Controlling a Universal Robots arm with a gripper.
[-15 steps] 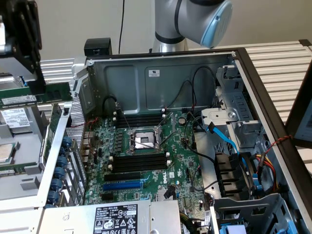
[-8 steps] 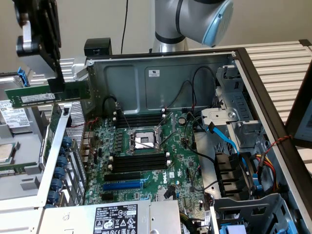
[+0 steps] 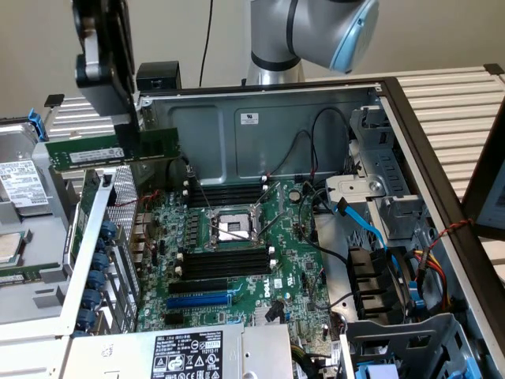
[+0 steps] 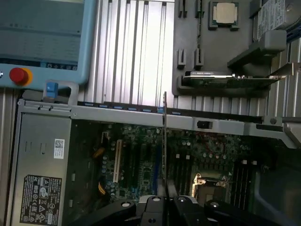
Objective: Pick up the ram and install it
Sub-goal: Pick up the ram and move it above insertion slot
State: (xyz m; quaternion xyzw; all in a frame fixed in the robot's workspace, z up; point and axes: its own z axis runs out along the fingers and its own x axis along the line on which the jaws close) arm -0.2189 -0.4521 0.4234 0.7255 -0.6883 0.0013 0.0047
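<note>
Exterior view: the jaws hang high over the rear corner of the open computer case point(image 3: 268, 126), clamped together on one ram point(image 3: 110, 151). The green stick is on edge and about level in the air, gripped partway along, with most of it reaching to the exterior view's left of the jaws.

Further left of them, outside the case, lies one drive point(image 3: 17, 185) with a white label. Directly beneath the jaws stands the case's perforated rear wall point(image 3: 118, 229) with a row of blue clips point(image 3: 102, 264), between the ram and the board.

Below and to the right of the jaws is the motherboard point(image 3: 292, 268). It carries one processor socket point(image 3: 233, 229), two banks of black slots point(image 3: 229, 264), one on each side of the socket, and one blue slot point(image 3: 197, 301). There are four slots in each bank.

Well right of the jaws, one blue cable point(image 3: 363, 225) and several black ones run to the drive cage point(image 3: 394, 316).

In the wrist view the ram shows edge-on, crossing the case rim point(image 4: 117, 115). Beyond that rim are one pendant point(image 4: 42, 33) with one red button point(image 4: 19, 75), and one loose processor point(image 4: 225, 12).
</note>
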